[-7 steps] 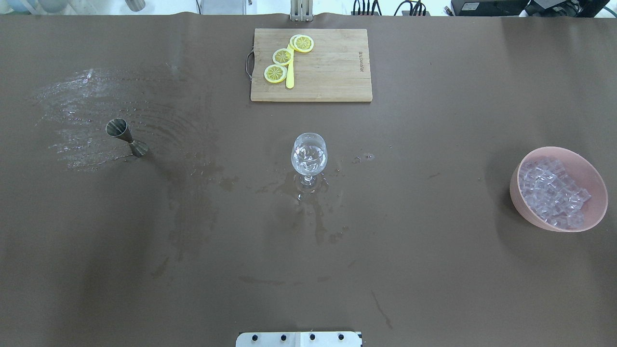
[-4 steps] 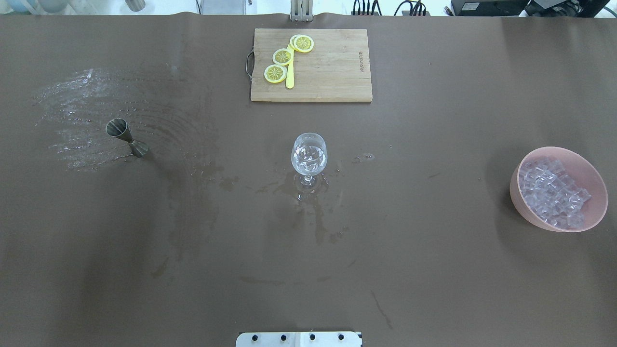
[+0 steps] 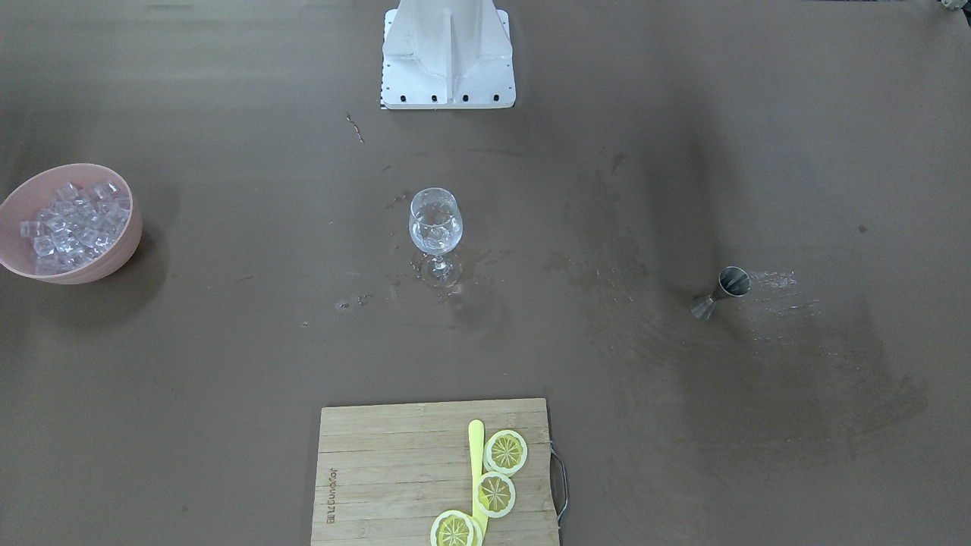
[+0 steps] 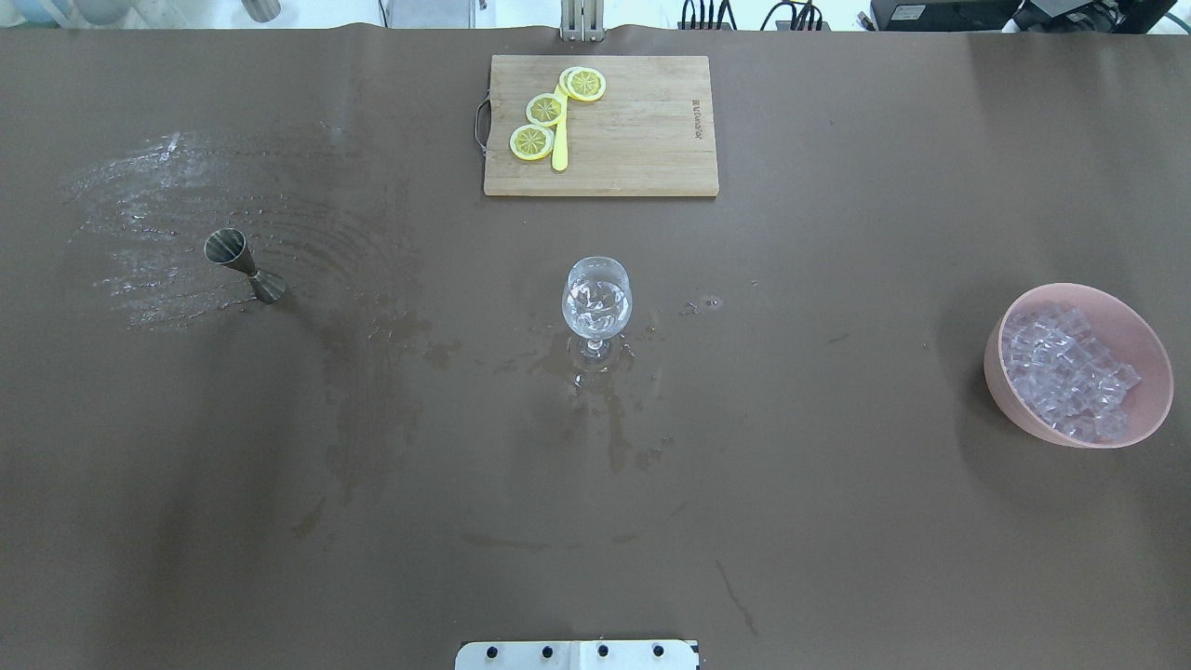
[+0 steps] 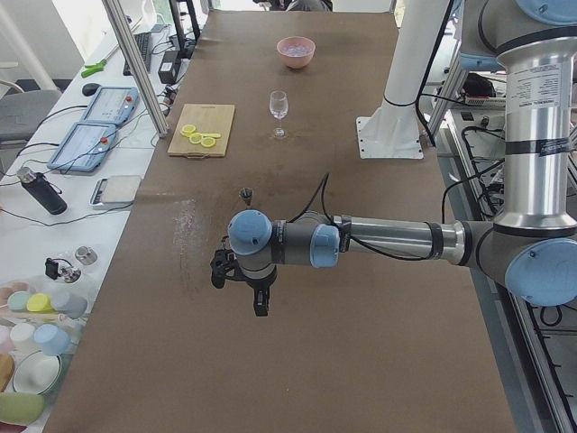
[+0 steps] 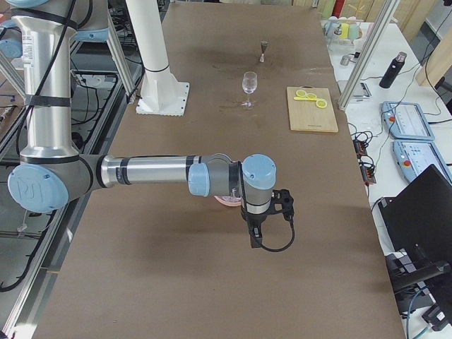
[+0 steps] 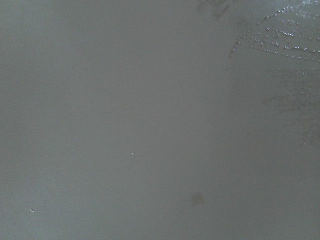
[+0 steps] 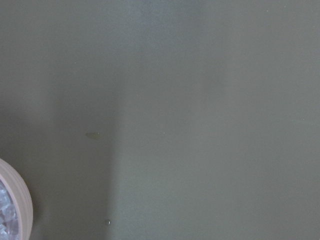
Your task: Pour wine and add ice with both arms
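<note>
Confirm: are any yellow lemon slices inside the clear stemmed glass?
No, the yellow lemon slices lie on the wooden cutting board, apart from the glass.

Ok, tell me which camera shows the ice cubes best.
Overhead exterior: the ice sits in the pink bowl, cubes distinct. Front-facing shows it too, smaller. Exterior left: far and tiny. Exterior right: the right arm hides it. Right wrist: only a sliver at the edge.

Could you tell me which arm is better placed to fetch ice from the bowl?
Right: its pincer hangs by the round pink bowl of clear ice cubes; left arm is far.
</note>
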Controlling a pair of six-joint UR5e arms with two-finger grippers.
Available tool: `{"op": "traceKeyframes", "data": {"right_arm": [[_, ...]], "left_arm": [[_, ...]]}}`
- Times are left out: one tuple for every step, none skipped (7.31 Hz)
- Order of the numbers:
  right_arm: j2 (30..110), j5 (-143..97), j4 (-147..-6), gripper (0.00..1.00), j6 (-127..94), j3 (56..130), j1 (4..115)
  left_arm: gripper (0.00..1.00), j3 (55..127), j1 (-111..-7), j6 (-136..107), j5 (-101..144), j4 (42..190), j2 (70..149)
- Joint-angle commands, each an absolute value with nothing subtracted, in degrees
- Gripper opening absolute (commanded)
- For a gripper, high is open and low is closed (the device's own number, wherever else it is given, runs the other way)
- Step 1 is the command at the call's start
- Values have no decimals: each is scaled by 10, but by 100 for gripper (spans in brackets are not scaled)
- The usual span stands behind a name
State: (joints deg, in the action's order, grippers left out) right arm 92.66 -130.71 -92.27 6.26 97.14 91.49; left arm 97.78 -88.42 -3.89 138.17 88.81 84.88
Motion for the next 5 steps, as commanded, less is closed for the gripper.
{"op": "traceKeyframes", "data": {"right_arm": [[927,-1309,-925,100,62,973,918],[927,-1308,-925,100,62,976,918],[929,-1309,-925,100,62,976,918],[929,-1309,-925,100,62,976,918],[929,-1309,-925,100,62,976,918]], "left_arm": [[98,977,-884,-39,1383,888,849],[98,978,-884,-39,1383,888,849],[98,979,-884,-39,1386,888,849],[98,978,-884,-39,1386,888,849],[98,978,-884,-39,1385,888,848]]}}
